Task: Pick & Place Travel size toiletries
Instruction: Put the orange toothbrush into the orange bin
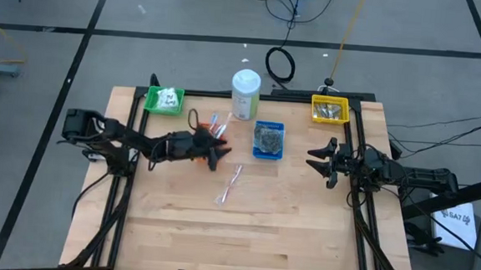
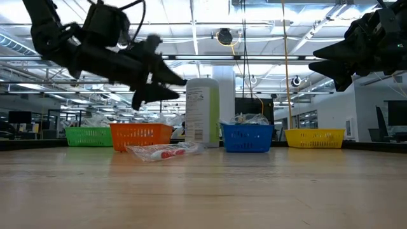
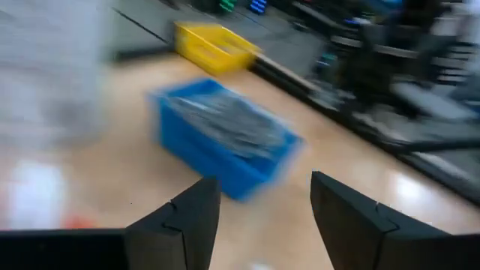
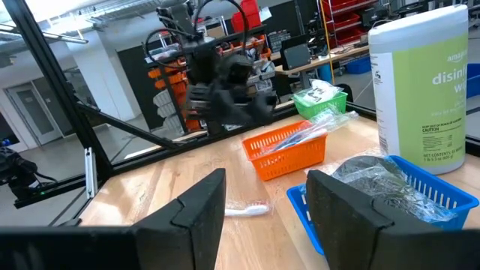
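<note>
Your left tool [image 1: 220, 156] hangs open and empty above the tabletop [image 1: 243, 227], just beside the orange tray [image 1: 213, 127]. A clear sachet [image 1: 230, 185] lies flat on the wood in front of it. Right of that stands the blue tray [image 1: 268, 140]. Your right tool [image 1: 320, 161] waits open, holding nothing.

A pale, light-brown wooden table [image 1: 243, 227] with visible plank grain held four small plastic trays: a bright green tray [image 1: 164, 100], an orange tray [image 2: 140, 135], a blue tray [image 1: 268, 141] filled with dark grey, silvery-wrapped pieces, and a yellow tray [image 1: 329, 109]. A tall white bottle [image 1: 245, 94] carried a light green label with dark print. A clear plastic sachet [image 2: 164, 151] showed red and white inside. Both arms were black.
</note>
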### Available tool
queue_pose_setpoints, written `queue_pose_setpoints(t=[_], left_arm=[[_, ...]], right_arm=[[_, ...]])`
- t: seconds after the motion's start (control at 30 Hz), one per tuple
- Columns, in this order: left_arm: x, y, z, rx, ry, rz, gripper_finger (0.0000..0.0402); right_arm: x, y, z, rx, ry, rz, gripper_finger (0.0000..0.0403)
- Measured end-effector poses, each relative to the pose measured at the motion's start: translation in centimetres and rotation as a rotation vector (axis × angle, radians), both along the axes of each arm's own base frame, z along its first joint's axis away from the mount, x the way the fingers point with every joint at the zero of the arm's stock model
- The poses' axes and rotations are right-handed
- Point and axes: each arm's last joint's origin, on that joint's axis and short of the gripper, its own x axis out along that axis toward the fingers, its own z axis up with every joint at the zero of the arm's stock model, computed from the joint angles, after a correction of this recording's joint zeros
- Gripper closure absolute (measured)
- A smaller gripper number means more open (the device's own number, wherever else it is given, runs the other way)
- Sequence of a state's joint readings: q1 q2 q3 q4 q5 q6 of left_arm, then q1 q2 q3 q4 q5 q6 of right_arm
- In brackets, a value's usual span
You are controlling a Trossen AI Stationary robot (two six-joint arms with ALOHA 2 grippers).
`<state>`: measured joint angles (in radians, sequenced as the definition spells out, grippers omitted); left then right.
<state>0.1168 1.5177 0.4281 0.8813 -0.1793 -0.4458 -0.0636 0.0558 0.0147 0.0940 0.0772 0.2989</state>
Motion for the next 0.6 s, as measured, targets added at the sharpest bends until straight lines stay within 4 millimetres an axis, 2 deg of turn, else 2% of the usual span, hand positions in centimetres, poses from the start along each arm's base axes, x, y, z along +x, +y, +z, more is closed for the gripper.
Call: queue_pose_setpoints(t=[0.1,0.2,0.33,0.4,0.5,0.6], left_arm=[[1.6,-2.0,1.0,-0.107,0.027,-0.175,0.021],[3.7,-4.5,2.6,-0.082,0.203,-0.308,0.0225],[5.3,-7.3,4.9,0.054,0.527,-0.276,0.0245],[5.5,-8.1,5.1,0.105,0.654,-0.198,0.0253],[6.4,-9.0,5.1,0.075,0.675,-0.141,0.026],[7.3,-9.3,3.5,0.006,0.711,-0.187,0.0255]], right_arm=[[0.0,0.0,0.0,0.0,0.0,0.0,0.0226],[0.0,0.0,0.0,0.0,0.0,0.0,0.0225],[0.0,0.0,0.0,0.0,0.0,0.0,0.0228],[0.0,0.0,0.0,0.0,0.0,0.0,0.0229],[0.0,0.0,0.0,0.0,-0.003,0.0,0.0227],[0.0,0.0,0.0,0.0,0.0,0.0,0.0225]])
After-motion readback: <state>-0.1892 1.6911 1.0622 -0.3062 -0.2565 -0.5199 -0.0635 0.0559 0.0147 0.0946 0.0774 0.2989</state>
